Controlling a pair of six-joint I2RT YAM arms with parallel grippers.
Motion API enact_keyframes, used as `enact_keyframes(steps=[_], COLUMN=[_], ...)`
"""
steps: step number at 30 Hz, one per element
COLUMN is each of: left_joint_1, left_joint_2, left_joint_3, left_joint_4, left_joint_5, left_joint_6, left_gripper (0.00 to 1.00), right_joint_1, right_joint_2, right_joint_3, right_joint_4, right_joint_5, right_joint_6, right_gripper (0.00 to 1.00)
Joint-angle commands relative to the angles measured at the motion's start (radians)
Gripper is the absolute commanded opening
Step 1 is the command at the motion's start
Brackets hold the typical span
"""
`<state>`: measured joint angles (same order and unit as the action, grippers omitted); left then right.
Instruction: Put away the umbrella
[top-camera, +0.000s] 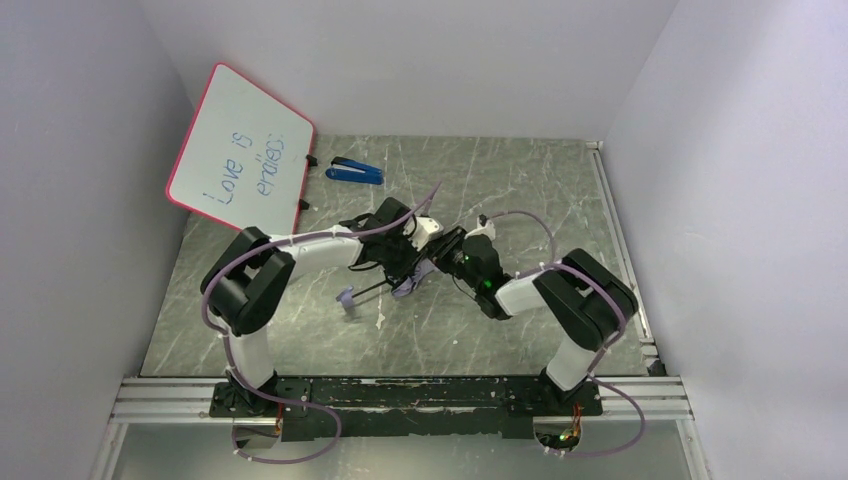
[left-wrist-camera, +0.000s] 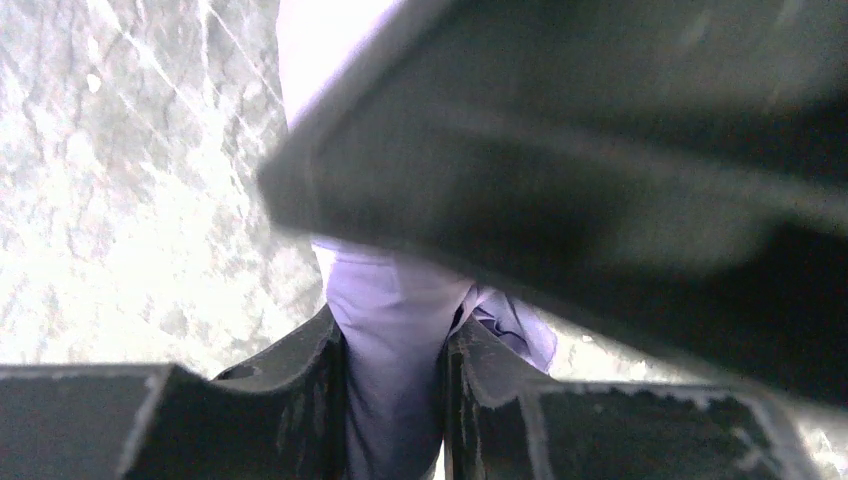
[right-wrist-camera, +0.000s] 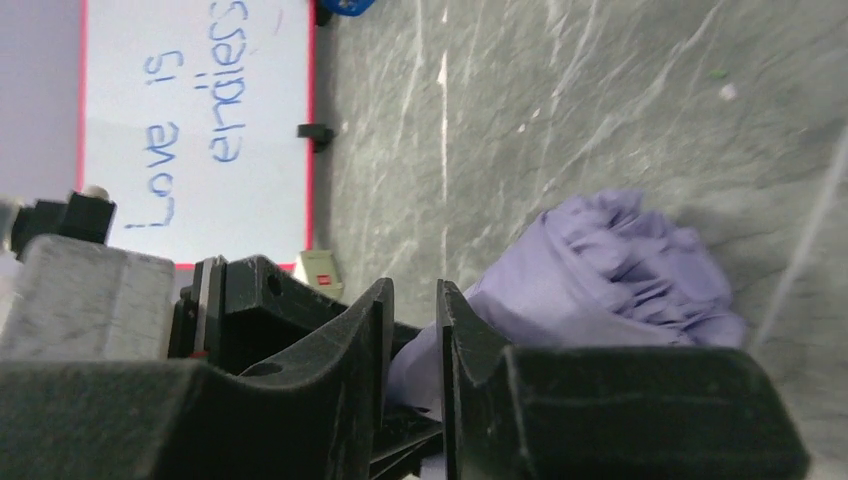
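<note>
Back left, whiteboard (top-camera: 240, 150) reading "Love is endless", umbrella (right-wrist-camera: 610, 270) centre

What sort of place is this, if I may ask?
Probably a robotics test cell: white walls box in a stone-patterned table; left arm and right arm stand on a metal rail.

left arm (top-camera: 300, 245) and right arm (top-camera: 520, 290) both bent at the elbow and reaching inward, wrists pretty much meeting in the middle, left gripper (left-wrist-camera: 395, 340) pinched on umbrella (left-wrist-camera: 390, 290) fabric, right gripper (right-wrist-camera: 412, 310) tips just a thin slit apart
</note>
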<state>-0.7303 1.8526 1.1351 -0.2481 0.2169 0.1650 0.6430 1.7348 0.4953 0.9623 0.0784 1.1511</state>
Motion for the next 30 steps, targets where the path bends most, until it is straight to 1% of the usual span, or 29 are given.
enact_keyframes(steps=[1,4,7,8,11,12,13,16,18,20,21,23,25,27,30], left_joint_1=[0.003,0.011,0.014,0.015,0.021,0.026,0.03,0.039,0.044,0.045,0.045,0.046,0.046,0.047,0.046], left_joint_2=[-0.097,-0.15,-0.175,-0.186,-0.238,-0.257,-0.277,-0.326,-0.38,-0.45,-0.513,-0.62,-0.727,-0.818,-0.918], left_joint_3=[-0.057,-0.044,0.001,0.011,0.003,-0.01,-0.026,-0.057,-0.088,-0.12,-0.149,-0.204,-0.246,-0.264,-0.29], left_joint_4=[0.017,0.048,0.023,0.013,0.017,0.031,0.04,0.029,0.019,-0.007,-0.018,-0.04,-0.098,-0.198,-0.354], left_joint_5=[-0.06,-0.053,-0.05,-0.05,-0.058,-0.059,-0.061,-0.112,-0.184,-0.265,-0.304,-0.414,-0.55,-0.655,-0.729], left_joint_6=[-0.042,-0.048,-0.051,-0.053,-0.069,-0.077,-0.083,-0.113,-0.153,-0.24,-0.284,-0.383,-0.495,-0.601,-0.768], left_gripper=[0.29,0.4,0.56,0.59,0.61,0.69,0.73,0.73,0.72,0.71,0.7,0.67,0.63,0.54,0.35], right_joint_1=[-0.016,-0.038,-0.057,-0.063,-0.083,-0.089,-0.096,-0.114,-0.125,-0.133,-0.139,-0.147,-0.155,-0.168,-0.183], right_joint_2=[-0.101,-0.148,-0.203,-0.218,-0.256,-0.261,-0.264,-0.267,-0.261,-0.255,-0.25,-0.233,-0.207,-0.178,-0.118], right_joint_3=[0.022,0.041,0.043,0.048,0.081,0.096,0.113,0.16,0.199,0.226,0.239,0.272,0.308,0.347,0.408], right_joint_4=[-0.281,-0.341,-0.367,-0.383,-0.446,-0.472,-0.499,-0.579,-0.638,-0.679,-0.698,-0.741,-0.785,-0.827,-0.88], right_joint_5=[0.112,0.11,0.099,0.105,0.125,0.13,0.132,0.138,0.145,0.158,0.163,0.177,0.194,0.202,0.205], right_joint_6=[-0.19,-0.25,-0.307,-0.329,-0.413,-0.44,-0.465,-0.541,-0.591,-0.639,-0.657,-0.69,-0.72,-0.744,-0.781], right_gripper=[0.28,0.29,0.29,0.29,0.31,0.31,0.31,0.32,0.33,0.35,0.35,0.36,0.37,0.38,0.38])
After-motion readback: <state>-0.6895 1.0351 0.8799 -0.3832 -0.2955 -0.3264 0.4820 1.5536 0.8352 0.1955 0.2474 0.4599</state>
